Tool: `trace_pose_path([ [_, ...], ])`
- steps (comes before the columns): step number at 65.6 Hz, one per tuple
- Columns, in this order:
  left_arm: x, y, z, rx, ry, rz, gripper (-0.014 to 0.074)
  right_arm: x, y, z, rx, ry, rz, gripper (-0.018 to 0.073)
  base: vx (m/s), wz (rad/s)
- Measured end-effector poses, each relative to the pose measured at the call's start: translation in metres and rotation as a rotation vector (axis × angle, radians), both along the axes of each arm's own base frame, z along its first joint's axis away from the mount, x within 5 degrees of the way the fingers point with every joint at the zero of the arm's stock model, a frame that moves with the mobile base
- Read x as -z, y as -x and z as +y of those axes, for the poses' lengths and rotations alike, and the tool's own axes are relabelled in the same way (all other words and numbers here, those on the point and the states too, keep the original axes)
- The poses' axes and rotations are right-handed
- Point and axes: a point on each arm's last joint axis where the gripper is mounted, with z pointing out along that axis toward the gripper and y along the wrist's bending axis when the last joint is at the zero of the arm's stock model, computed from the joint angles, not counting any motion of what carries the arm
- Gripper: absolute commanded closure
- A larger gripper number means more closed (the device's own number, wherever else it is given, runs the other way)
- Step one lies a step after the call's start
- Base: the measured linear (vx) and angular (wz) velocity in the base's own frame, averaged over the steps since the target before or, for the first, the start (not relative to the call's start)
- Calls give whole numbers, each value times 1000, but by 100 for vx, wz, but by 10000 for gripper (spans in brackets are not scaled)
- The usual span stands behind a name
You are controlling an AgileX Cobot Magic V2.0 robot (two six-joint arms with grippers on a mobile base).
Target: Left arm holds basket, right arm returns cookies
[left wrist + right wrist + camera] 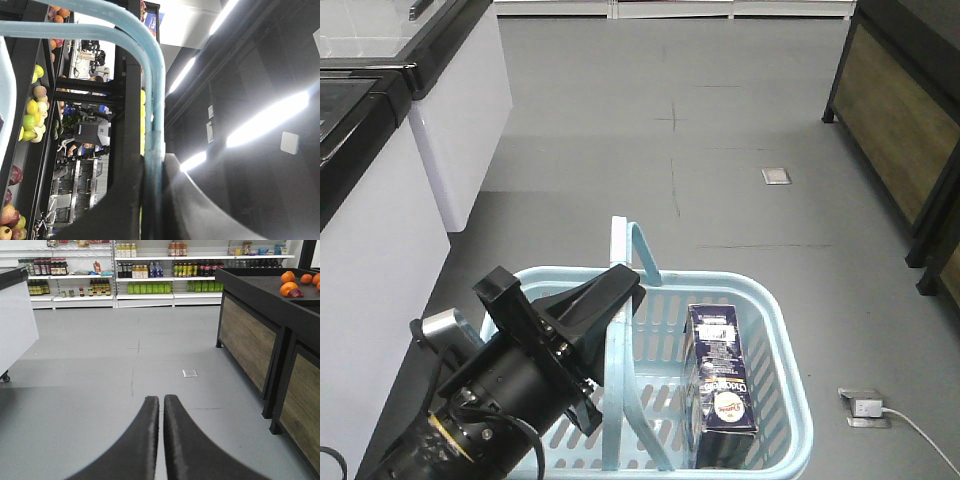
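Left gripper (618,292) fingers clenched on basket (775,330) handle (156,85). Right gripper (161,407) fingers pressed together, nothing held. One cookies (720,385) carton counted, laid flat in basket, beside and below left fingers. Judged light, stiff, crushable card: best pinched across long sides. One basket, two handles.

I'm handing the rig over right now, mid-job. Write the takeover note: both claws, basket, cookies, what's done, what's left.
Left claw: shut on the basket handle.
Right claw: shut, empty, facing the open aisle floor with no task item in its view.
Basket: in front of the rig, on the left arm's side.
Cookies: lying flat inside the basket, on its right side.
Done: basket hold.
Left: open the right claw, take the cookies out and return them.
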Motion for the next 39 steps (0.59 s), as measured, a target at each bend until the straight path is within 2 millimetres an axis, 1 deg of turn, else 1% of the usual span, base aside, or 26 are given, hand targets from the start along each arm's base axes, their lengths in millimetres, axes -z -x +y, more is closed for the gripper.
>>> trace_pose_path([
  [39,0,0,0,0,0,0,599,0,0,0,0,0,0,568,1,0],
])
